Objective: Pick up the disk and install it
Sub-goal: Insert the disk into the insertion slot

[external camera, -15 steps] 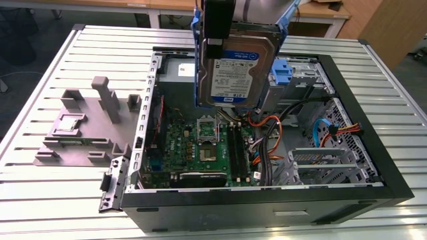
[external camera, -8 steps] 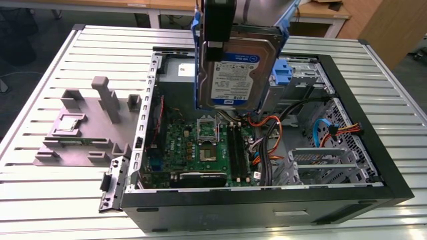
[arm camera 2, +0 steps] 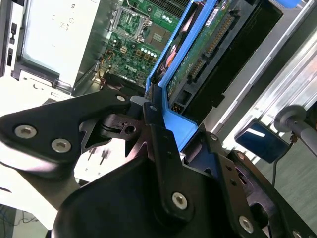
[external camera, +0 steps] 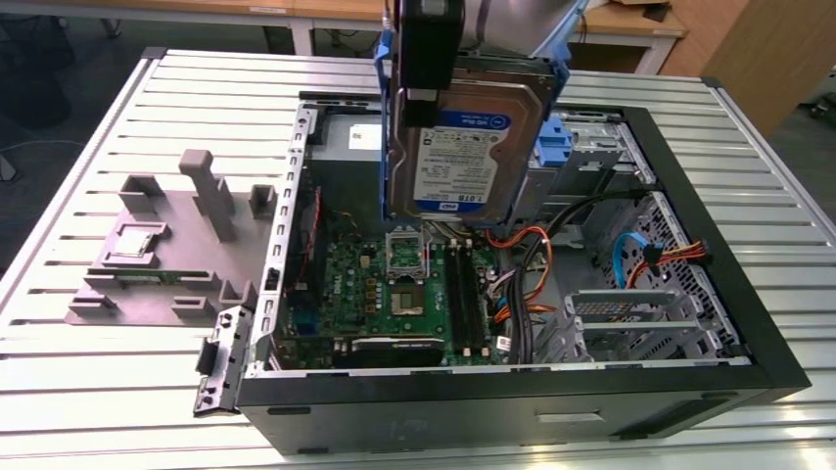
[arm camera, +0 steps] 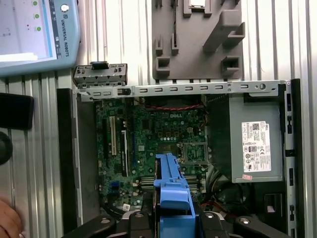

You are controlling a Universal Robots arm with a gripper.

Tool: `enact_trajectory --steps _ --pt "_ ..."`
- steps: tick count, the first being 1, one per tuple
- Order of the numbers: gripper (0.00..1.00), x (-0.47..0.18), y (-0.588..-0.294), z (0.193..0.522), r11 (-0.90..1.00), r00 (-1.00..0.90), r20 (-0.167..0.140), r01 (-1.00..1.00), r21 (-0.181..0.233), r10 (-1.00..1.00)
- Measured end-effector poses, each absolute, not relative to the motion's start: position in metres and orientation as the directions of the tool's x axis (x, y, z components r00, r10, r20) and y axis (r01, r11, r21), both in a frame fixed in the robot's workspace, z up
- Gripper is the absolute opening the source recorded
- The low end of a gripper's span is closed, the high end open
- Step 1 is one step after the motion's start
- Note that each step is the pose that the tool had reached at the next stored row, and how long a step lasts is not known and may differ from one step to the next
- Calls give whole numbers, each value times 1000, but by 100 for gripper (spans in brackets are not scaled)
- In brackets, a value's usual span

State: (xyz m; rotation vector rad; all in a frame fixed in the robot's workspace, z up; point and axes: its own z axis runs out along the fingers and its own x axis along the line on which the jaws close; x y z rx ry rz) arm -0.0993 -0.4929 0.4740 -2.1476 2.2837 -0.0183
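Note:
The disk (external camera: pixel 473 157) hangs upright above the open computer case (external camera: pixel 731 323), over the motherboard (external camera: pixel 392 294). It is a silver drive with a white-and-blue label, and a blue rail frame (external camera: pixel 386 117) runs along its edges. My gripper (external camera: pixel 426 103) comes down from above and is shut on the disk's upper edge. In the second wrist view its black fingers (arm camera 2: pixel 159 141) clamp the blue frame (arm camera 2: pixel 176 124), with the disk's connector edge (arm camera 2: pixel 210 49) beyond them. In the first wrist view the blue frame (arm camera: pixel 171 181) sticks out from the gripper (arm camera: pixel 171 218) over the motherboard (arm camera: pixel 148 144).
A grey fixture (external camera: pixel 170 264) holding a small square chip (external camera: pixel 135 242) lies on the slatted table (external camera: pixel 105 392) at the exterior view's left. Inside the case are blue drive bays (external camera: pixel 575 137), orange cables (external camera: pixel 535 264) and a power supply (arm camera: pixel 255 144). A hand (arm camera: pixel 7 220) shows at the table's edge.

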Motion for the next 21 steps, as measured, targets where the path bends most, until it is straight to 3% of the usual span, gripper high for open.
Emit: enact_trajectory --steps 21 --pt "37 -95 -498 474 61 -61 3 -998 -13 -998"
